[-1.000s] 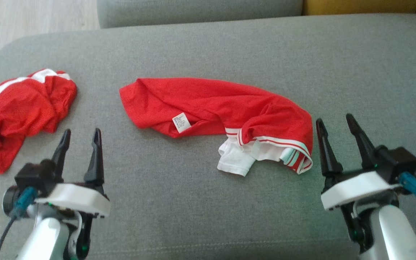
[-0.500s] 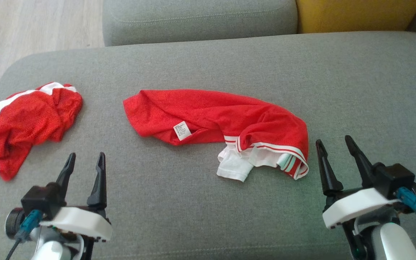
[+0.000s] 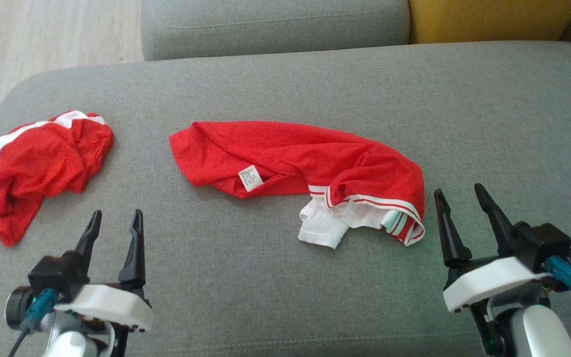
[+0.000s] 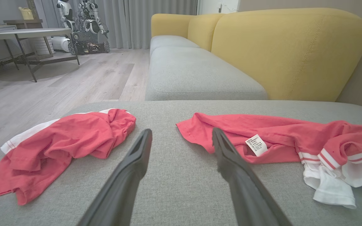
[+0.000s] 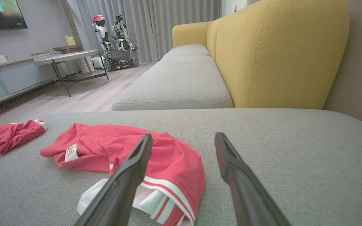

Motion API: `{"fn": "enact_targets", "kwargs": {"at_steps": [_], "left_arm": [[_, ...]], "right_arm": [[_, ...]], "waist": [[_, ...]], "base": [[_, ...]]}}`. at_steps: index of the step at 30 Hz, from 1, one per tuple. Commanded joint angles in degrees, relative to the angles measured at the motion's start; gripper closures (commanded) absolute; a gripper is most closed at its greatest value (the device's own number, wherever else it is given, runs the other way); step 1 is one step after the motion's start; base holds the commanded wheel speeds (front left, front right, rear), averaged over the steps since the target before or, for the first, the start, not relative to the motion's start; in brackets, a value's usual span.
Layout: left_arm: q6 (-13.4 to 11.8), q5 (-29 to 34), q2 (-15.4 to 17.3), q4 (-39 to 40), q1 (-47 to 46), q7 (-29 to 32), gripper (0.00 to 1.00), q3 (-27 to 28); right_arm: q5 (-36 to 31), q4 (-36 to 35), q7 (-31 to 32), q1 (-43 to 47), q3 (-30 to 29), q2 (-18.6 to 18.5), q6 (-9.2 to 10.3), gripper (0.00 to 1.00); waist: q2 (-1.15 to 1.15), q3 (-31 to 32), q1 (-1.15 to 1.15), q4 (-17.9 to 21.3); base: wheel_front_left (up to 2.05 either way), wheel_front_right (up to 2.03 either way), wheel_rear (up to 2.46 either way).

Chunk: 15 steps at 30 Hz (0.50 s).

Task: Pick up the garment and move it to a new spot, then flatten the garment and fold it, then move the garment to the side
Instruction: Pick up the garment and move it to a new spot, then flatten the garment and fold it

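The left gripper (image 3: 118, 212) is holding its jaws wide apart with nothing between them, its two dark fingers pointing up the head view and hovering just above the grey seat cushion (image 3: 246, 297). The right gripper (image 3: 458, 189) is likewise standing spread and gripping nothing, its tips sitting just beside the right end of the garment (image 3: 305, 158) without touching it. In the right wrist view the striped hem of the garment (image 5: 174, 157) is lying partly behind the left-hand finger, while the garment's right end is filling much of the gap between the fingers. The garment, red with white stripes, is lying crumpled in a long band across the middle of the cushion, between the two grippers and a little beyond them. A white care label (image 3: 250, 177) is facing up near its front edge, and a white fabric part (image 3: 322, 228) is spilling out beneath the striped hem at the lower right. In the left wrist view the left gripper (image 4: 181, 130) is pointing at the gap between the garment (image 4: 278, 131) and a second red garment (image 4: 68, 138), which is lying bunched near the cushion's left edge, well apart from the first. Beyond the cushion a yellow backrest (image 4: 287, 50) is rising on the right and pale wood floor (image 4: 74, 75) is stretching away on the left.
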<state>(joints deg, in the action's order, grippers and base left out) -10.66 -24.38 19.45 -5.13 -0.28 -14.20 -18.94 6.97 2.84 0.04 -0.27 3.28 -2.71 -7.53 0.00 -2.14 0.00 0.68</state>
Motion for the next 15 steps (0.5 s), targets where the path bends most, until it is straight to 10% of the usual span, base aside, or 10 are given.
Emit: {"fn": "enact_targets", "kwargs": {"at_steps": [1, 15], "left_arm": [[-0.4, -0.11, 1.66, 1.92, -2.47, -0.26, 0.0, 2.33], [-0.63, -0.04, 1.81, 2.03, -3.03, -0.4, 0.0, 2.17]], "right_arm": [[-0.29, -2.19, 0.22, -1.6, 1.16, -0.17, 0.04, 0.0], [-0.15, -1.78, 0.13, -2.19, 1.5, -0.17, 0.04, 0.0]], "waist": [[0.0, -0.12, 0.0, -0.03], [0.0, -0.94, 0.0, -0.18]], "base": [[0.0, 0.0, 0.0], [0.0, 0.0, 0.0]]}}
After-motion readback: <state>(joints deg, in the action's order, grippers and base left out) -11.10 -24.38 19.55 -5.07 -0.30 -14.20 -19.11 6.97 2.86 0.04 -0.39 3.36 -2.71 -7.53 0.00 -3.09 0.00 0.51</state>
